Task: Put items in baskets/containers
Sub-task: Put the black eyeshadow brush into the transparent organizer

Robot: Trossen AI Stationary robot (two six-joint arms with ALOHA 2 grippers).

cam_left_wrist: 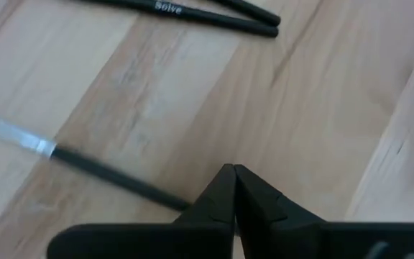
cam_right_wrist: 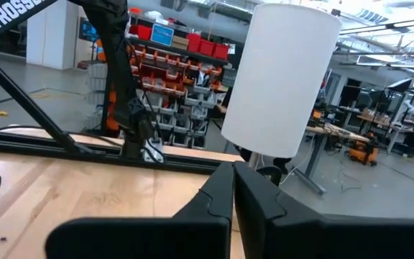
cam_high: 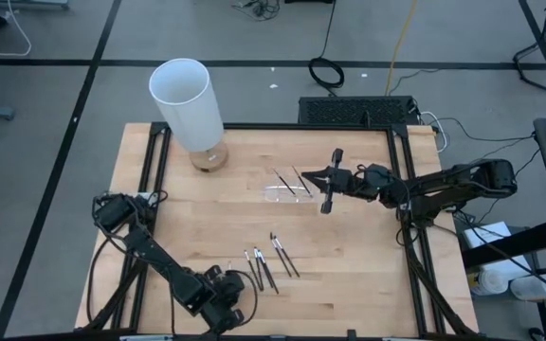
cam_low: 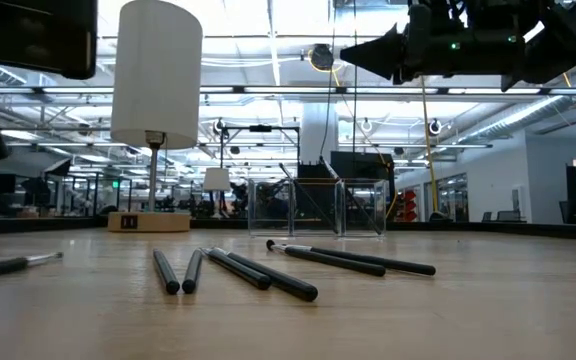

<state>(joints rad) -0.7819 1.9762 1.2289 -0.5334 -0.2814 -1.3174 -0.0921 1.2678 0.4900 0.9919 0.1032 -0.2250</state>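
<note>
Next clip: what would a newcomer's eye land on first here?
The tall white cylinder on its wooden base, at the table's far left, dominates. Next, the dark brushes scattered near the front edge by the left pincer, which is shut and low over the wood. The right pincer, shut and empty, hangs above the clear tray mid-table, which already holds two brushes.

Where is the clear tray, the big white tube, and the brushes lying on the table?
clear tray point(cam_high: 282, 192), high view, its near rim.
white tube point(cam_high: 191, 106), high view, its side wall.
loose brushes point(cam_high: 267, 269), high view, one dark handle.
</note>
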